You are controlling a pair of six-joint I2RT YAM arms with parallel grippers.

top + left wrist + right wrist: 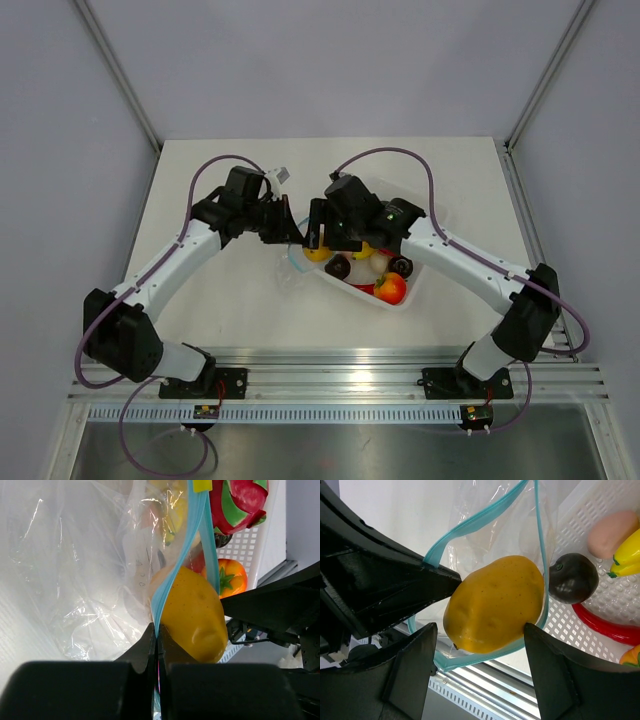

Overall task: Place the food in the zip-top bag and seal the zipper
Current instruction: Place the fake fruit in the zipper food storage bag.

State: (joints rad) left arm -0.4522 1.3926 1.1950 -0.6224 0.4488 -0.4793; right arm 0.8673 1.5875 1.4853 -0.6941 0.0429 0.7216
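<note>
Two grippers meet at the bag mouth, mid-desk point(220, 290). On my left, the left gripper point(157, 641) is pinched flat on the zipper point(197, 525), holding one lip of the zip-top bag point(75, 555) up. The yellow mango point(495, 605) sits inside the blue loop, partly in. The right gripper point(480, 630) straddles it, jaws wide; can't tell if they're clamping. I'd hold the left pinch firm and push the mango past the lip before letting go. Other food, dark plum point(572, 577) included, waits in the white tray point(570, 625). Faint print on the bag film, unreadable.
</note>
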